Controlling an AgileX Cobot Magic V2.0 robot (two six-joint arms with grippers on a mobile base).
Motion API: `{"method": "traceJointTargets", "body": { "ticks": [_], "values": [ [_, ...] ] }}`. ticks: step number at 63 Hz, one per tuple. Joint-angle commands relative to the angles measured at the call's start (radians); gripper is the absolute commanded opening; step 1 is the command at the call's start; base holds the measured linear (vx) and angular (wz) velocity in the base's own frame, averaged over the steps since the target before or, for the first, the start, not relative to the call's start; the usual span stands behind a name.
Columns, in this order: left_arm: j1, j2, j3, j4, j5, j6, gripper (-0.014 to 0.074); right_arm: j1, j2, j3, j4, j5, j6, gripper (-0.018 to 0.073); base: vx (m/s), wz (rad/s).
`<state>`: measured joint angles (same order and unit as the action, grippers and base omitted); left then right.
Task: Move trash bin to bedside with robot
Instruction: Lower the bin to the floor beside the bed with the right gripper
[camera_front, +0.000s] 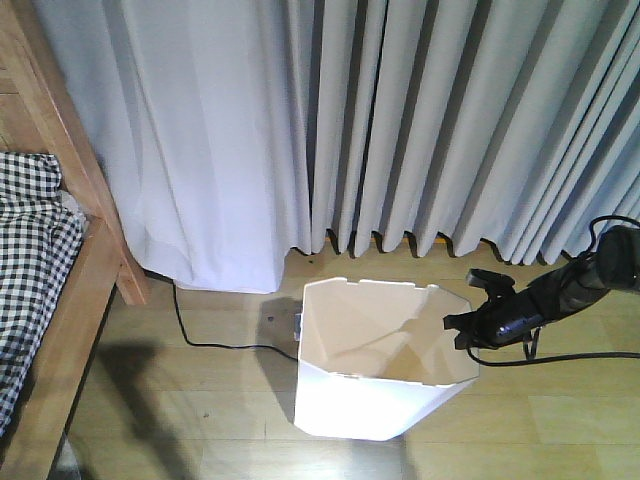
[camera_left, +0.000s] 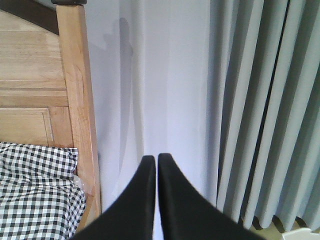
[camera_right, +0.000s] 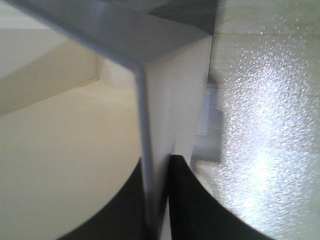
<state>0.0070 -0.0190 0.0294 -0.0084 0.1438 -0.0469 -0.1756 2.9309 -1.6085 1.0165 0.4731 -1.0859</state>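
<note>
The white trash bin (camera_front: 375, 390) stands on the wooden floor in front of the curtain, cream inside. My right gripper (camera_front: 462, 330) is shut on the bin's right rim; in the right wrist view its jaws (camera_right: 159, 167) pinch the thin bin wall (camera_right: 150, 125), one finger inside and one outside. The bed (camera_front: 60, 330) with wooden frame and black-and-white checked bedding (camera_front: 25, 260) is at the left, well apart from the bin. My left gripper (camera_left: 156, 159) is shut and empty, held in the air facing the curtain beside the wooden bedpost (camera_left: 80, 100).
Grey-white curtains (camera_front: 400, 120) hang across the back. A black cable (camera_front: 200, 335) runs over the floor from the bed leg towards the bin. Another black cable (camera_front: 570, 355) trails from my right arm. Bare floor lies between bed and bin.
</note>
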Motion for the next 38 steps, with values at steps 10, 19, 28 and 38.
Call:
{"method": "traceJointTargets", "body": {
  "ticks": [10,19,28,38],
  "values": [
    [-0.003,-0.01,0.028,-0.008,-0.071,-0.009,-0.0006,0.065,-0.067,-0.048,0.054,0.104,0.018,-0.0003,0.0,0.0],
    [-0.003,-0.01,0.028,-0.008,-0.071,-0.009,-0.0006,0.101,-0.055,-0.048,0.054,0.032,0.018,-0.0003,0.0,0.0],
    [-0.003,-0.01,0.028,-0.008,-0.071,-0.009,-0.0006,0.111,-0.024,-0.048,0.063,0.032,0.018,-0.0003,0.0,0.0],
    [-0.003,-0.01,0.028,-0.008,-0.071,-0.009,-0.0006,0.111,0.014,-0.048,0.063,0.016,0.018,0.0,0.0,0.0]
  ]
}}
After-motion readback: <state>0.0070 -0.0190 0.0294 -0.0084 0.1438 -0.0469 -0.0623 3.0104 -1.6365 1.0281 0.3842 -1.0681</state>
